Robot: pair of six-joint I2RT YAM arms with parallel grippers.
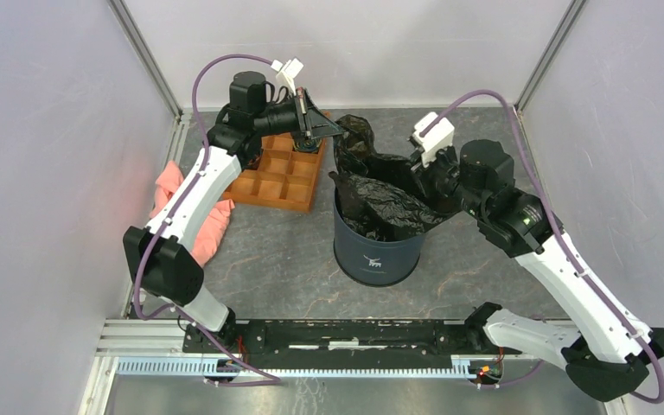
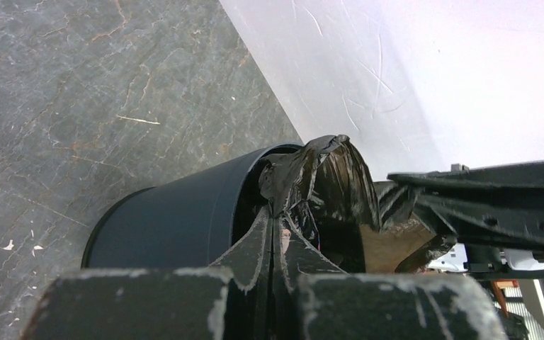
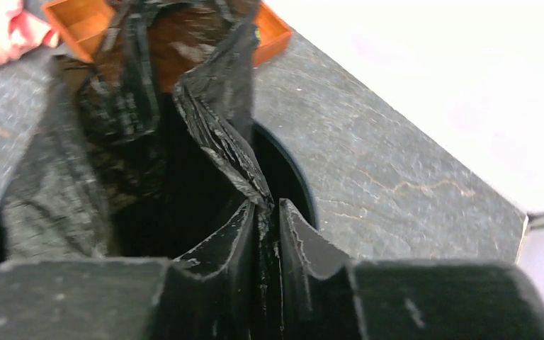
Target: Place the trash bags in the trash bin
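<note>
Our right pincer [image 3: 269, 211] is clamped on a fold of the trash bags [image 3: 216, 138], and the trash bin [image 1: 379, 255] opens just beneath it. Farther, the left pincer [image 2: 278, 221] pinches the bag's other edge near the rim. We judge the stuffing half done; next, pull the right side outward.
</note>
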